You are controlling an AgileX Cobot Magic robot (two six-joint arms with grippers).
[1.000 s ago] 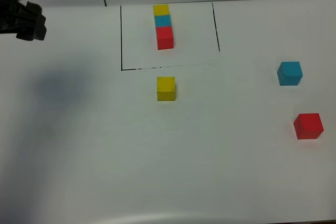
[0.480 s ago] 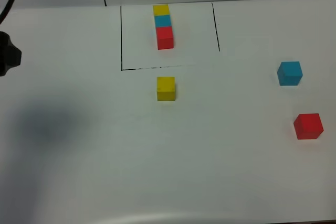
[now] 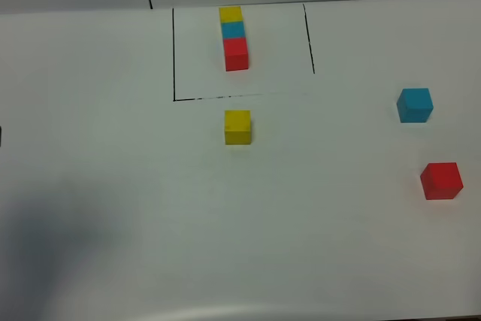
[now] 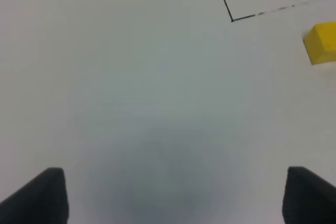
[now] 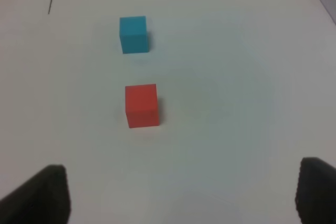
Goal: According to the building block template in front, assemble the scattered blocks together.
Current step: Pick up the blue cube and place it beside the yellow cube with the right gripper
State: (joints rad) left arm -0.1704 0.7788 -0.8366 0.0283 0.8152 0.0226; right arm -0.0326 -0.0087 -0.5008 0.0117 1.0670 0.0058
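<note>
The white table [image 3: 113,186] looks smooth and matt. The yellow cube [image 3: 237,126], blue cube [image 3: 415,104] and red cube [image 3: 441,180] have plain matt faces, like the row of three cubes [image 3: 234,37] at upper middle. The black outline [image 3: 173,50] looks drawn, flat.

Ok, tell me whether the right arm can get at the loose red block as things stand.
Probably yes. The red block lies on bare table ahead of the right arm's open jaws, with nothing between; the cyan block sits apart, beyond it.
</note>
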